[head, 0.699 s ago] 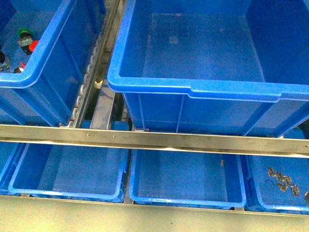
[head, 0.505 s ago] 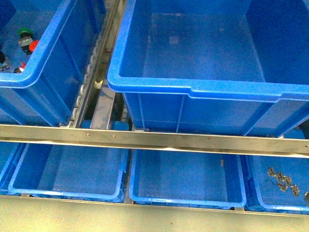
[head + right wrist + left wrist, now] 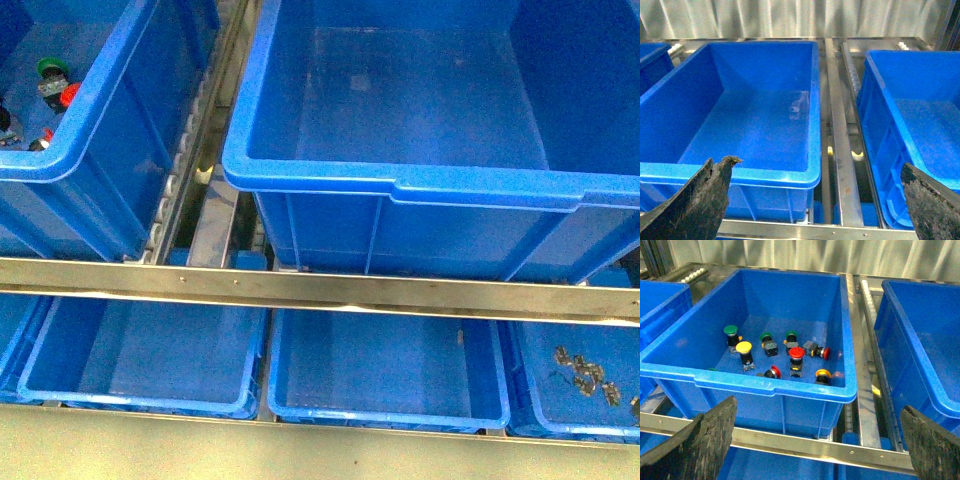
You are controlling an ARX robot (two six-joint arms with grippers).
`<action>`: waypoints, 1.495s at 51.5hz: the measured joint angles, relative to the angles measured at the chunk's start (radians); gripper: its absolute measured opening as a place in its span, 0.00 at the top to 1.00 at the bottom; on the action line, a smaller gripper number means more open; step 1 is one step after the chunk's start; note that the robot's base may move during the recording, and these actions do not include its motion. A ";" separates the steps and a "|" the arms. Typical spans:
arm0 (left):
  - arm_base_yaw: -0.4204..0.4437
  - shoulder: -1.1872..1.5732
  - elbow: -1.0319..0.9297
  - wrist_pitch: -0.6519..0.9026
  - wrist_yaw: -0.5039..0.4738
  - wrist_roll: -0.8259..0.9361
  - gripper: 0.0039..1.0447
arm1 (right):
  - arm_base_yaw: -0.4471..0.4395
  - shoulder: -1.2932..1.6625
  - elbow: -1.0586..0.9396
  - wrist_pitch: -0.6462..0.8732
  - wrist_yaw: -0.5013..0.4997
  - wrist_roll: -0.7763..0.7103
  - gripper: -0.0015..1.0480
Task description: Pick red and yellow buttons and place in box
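The left wrist view looks into a blue crate [image 3: 790, 385] of push-button switches. A red-capped button [image 3: 796, 353] stands upright near its middle, with two more red ones [image 3: 775, 371] [image 3: 826, 353] lying on their sides. One yellow button [image 3: 744, 347] stands to the left and another yellow button [image 3: 823, 373] lies by the near wall. My left gripper [image 3: 817, 440] hangs open in front of and above this crate, holding nothing. The box [image 3: 400, 185] is the large empty crate in the middle; its wall [image 3: 900, 340] shows beside the button crate. My right gripper [image 3: 815, 200] is open before the box [image 3: 740, 172].
Green-capped switches [image 3: 730, 330] lie among the buttons. A steel rail [image 3: 320, 290] crosses in front of the crates, with shallow blue trays [image 3: 390, 410] below it; the right tray holds small metal parts [image 3: 585, 372]. Roller tracks [image 3: 867, 305] run between crates. Another crate [image 3: 910, 125] stands right of the box.
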 joint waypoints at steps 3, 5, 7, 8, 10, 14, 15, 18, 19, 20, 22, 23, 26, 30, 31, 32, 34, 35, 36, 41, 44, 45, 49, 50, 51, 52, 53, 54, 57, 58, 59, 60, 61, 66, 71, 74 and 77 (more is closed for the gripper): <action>0.000 0.000 0.000 0.000 0.000 0.000 0.07 | 0.000 0.000 0.000 0.000 0.000 0.000 0.06; 0.000 0.000 0.000 0.000 0.000 0.000 0.07 | 0.000 0.000 0.000 0.000 0.000 0.000 0.06; 0.000 0.000 0.000 0.000 0.000 0.000 0.07 | 0.000 0.000 0.000 0.000 0.000 0.000 0.06; 0.000 0.000 0.000 0.000 0.000 0.000 0.07 | 0.000 0.000 0.000 0.000 0.000 0.000 0.06; 0.000 0.000 0.000 0.000 0.000 0.000 0.07 | 0.000 0.000 0.000 0.000 0.000 0.000 0.06; 0.000 0.000 0.000 0.000 0.000 0.000 0.07 | 0.000 0.000 0.000 0.000 0.000 0.000 0.06; 0.000 0.000 0.000 0.000 0.000 0.000 0.07 | 0.000 0.000 0.000 0.000 0.000 0.000 0.06; 0.000 0.000 0.000 0.000 0.000 0.000 0.07 | 0.000 0.000 0.000 0.000 0.000 0.000 0.06; 0.000 0.000 0.000 0.000 0.000 0.000 0.07 | 0.000 0.000 0.000 0.000 0.000 0.000 0.06; 0.000 0.000 0.000 0.000 0.000 0.000 0.07 | 0.000 0.000 0.000 0.000 0.000 0.000 0.06; 0.000 0.000 0.000 0.000 0.000 0.000 0.07 | 0.000 0.000 0.000 0.000 0.000 0.000 0.06; 0.000 0.000 0.000 0.000 0.000 0.000 0.07 | 0.000 0.000 0.000 0.000 0.000 0.000 0.06; 0.000 0.000 0.000 0.000 0.000 0.000 0.07 | 0.000 0.000 0.000 0.000 0.000 0.000 0.06; 0.000 0.000 0.000 0.000 0.000 0.000 0.07 | 0.000 0.000 0.000 0.000 0.000 0.000 0.06; 0.000 0.000 0.000 0.000 0.000 0.000 0.07 | 0.000 0.000 0.000 0.000 0.000 0.000 0.06; 0.000 0.000 0.000 0.000 0.000 0.000 0.07 | 0.000 0.000 0.000 0.000 0.000 0.000 0.06; 0.000 0.000 0.000 0.000 0.000 0.000 0.07 | 0.000 0.000 0.000 0.000 0.000 0.000 0.06; 0.000 0.000 0.000 0.000 0.000 0.000 0.07 | 0.000 0.000 0.000 0.000 0.000 0.000 0.06; 0.000 0.000 0.000 0.000 0.000 0.000 0.07 | 0.000 0.000 0.000 0.000 0.000 0.000 0.06; 0.000 0.000 0.000 0.000 0.000 0.000 0.07 | 0.000 0.000 0.000 0.000 0.000 0.000 0.06; 0.000 0.000 0.000 0.000 0.000 0.000 0.07 | 0.000 0.000 0.000 0.000 0.000 0.000 0.06; 0.000 0.000 0.000 0.000 0.000 0.000 0.07 | 0.000 0.000 0.000 0.000 0.000 0.000 0.06; 0.000 0.000 0.000 0.000 0.000 0.000 0.07 | 0.000 0.000 0.000 0.000 0.000 0.000 0.06; 0.000 0.000 0.000 0.000 0.000 0.000 0.07 | 0.000 0.000 0.000 0.000 0.000 0.000 0.06; 0.000 0.000 0.000 0.000 0.000 0.000 0.07 | 0.000 0.000 0.000 0.000 0.000 0.000 0.06; 0.000 0.000 0.000 0.000 0.000 0.000 0.07 | 0.000 0.000 0.000 0.000 0.000 0.000 0.06; 0.000 0.000 0.000 0.000 0.000 0.000 0.07 | 0.000 0.000 0.000 0.000 0.000 0.000 0.06; 0.000 0.000 0.000 0.000 0.000 0.000 0.07 | 0.000 0.000 0.000 0.000 0.000 0.000 0.06; 0.000 0.000 0.000 0.000 0.000 0.000 0.07 | 0.000 0.000 0.000 0.000 0.000 0.000 0.06; 0.000 0.000 0.000 0.000 0.000 0.000 0.07 | 0.000 0.000 0.000 0.000 0.000 0.000 0.06; 0.000 0.000 0.000 0.000 0.000 0.000 0.07 | 0.000 0.000 0.000 0.000 0.000 0.000 0.06; 0.000 0.000 0.000 0.000 0.000 0.000 0.07 | 0.000 0.000 0.000 0.000 0.000 0.000 0.06; 0.000 0.000 0.000 0.000 0.000 0.000 0.07 | 0.000 0.000 0.000 0.000 0.000 0.000 0.06; 0.000 0.000 0.000 0.000 0.000 0.000 0.07 | 0.000 0.000 0.000 0.000 0.000 0.000 0.06; 0.000 0.000 0.000 0.000 0.000 0.000 0.07 | 0.000 0.000 0.000 0.000 0.000 0.000 0.06; 0.000 0.000 0.000 0.000 0.000 0.000 0.07 | 0.000 0.000 0.000 0.000 0.000 0.000 0.06; 0.000 0.000 0.000 0.000 0.000 0.000 0.07 | 0.000 0.000 0.000 0.000 0.000 0.000 0.06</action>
